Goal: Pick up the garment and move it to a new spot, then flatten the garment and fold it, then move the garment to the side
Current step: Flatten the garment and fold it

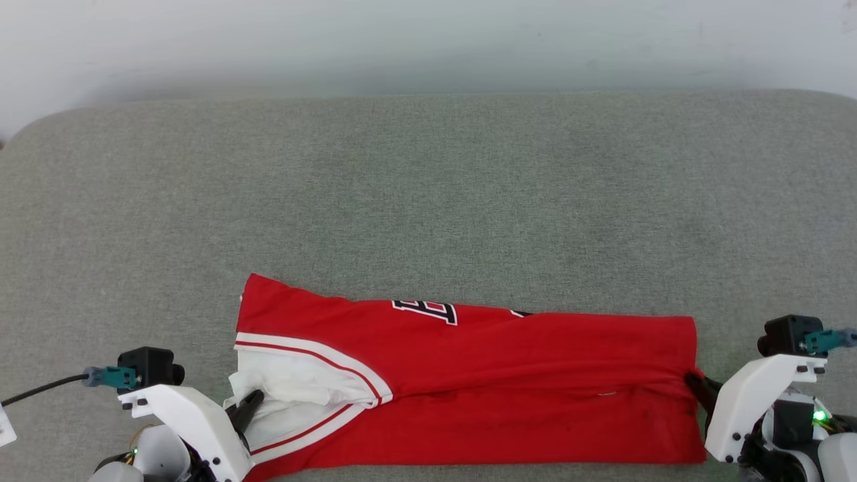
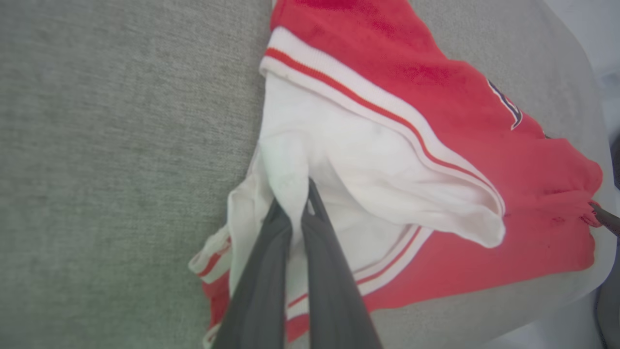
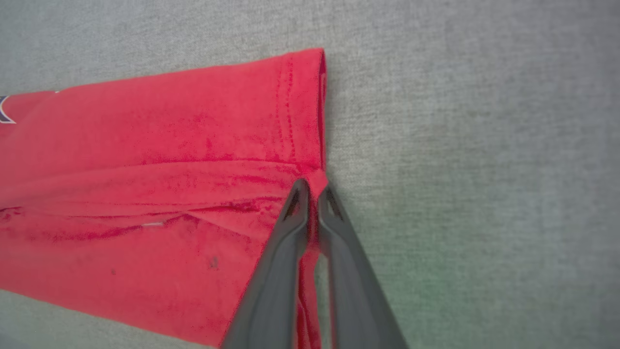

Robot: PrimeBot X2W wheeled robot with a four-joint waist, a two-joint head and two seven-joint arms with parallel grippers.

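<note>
The garment (image 1: 509,388) is a red shirt with striped white trim, lying as a long folded band along the near edge of the grey table (image 1: 428,187). A bit of black lettering (image 1: 425,310) peeks out at the fold's far edge. My left gripper (image 1: 249,404) is shut on the white cloth (image 2: 290,165) at the garment's left end. My right gripper (image 1: 697,386) is shut on the red hem (image 3: 317,177) at its right end. In the left wrist view my left gripper (image 2: 295,206) pinches a ridge of white fabric; in the right wrist view my right gripper (image 3: 312,186) pinches the hem's edge.
The grey cloth-covered table stretches wide beyond the garment toward a pale wall (image 1: 428,40). The table's rounded corners (image 1: 40,134) lie at the far left and far right. The garment's near edge sits close to the table's front edge.
</note>
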